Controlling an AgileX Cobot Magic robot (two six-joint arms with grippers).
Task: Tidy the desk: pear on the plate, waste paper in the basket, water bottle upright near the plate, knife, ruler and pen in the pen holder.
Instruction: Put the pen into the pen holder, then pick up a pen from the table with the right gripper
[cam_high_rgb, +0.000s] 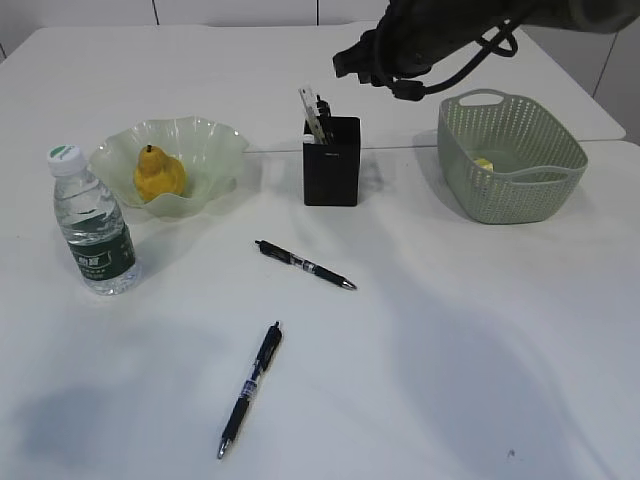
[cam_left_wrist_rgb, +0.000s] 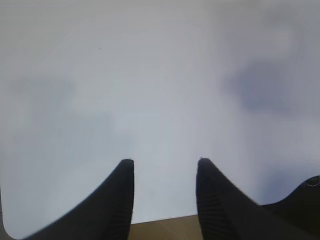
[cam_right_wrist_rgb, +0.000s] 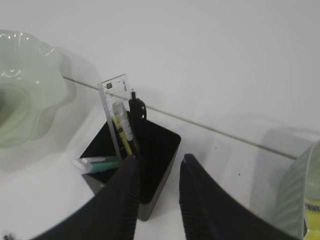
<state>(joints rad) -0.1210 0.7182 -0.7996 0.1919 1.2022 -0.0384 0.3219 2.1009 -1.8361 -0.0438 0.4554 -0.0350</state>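
The yellow pear (cam_high_rgb: 158, 175) lies in the pale green plate (cam_high_rgb: 215, 135). Left of it, the water bottle (cam_high_rgb: 92, 222) stands upright. The black pen holder (cam_high_rgb: 331, 180) holds the clear ruler (cam_right_wrist_rgb: 112, 97), the yellow knife (cam_right_wrist_rgb: 121, 131), a black pen (cam_right_wrist_rgb: 137, 112) and a green-and-white stick (cam_right_wrist_rgb: 97, 163). Two more black pens, one (cam_high_rgb: 305, 265) and the other (cam_high_rgb: 250, 388), lie on the desk (cam_high_rgb: 450, 330). Yellow waste paper (cam_high_rgb: 484, 163) rests in the basket (cam_high_rgb: 520, 190). My right gripper (cam_right_wrist_rgb: 159, 158) hovers open and empty over the holder. My left gripper (cam_left_wrist_rgb: 165, 161) is open over bare desk.
In the exterior view the right arm (cam_high_rgb: 420, 40) reaches in from the top right, above the holder and basket. A seam (cam_right_wrist_rgb: 225, 132) between two tabletops runs behind the holder. The left wrist view shows the desk's edge with brown floor (cam_left_wrist_rgb: 165, 227) beyond.
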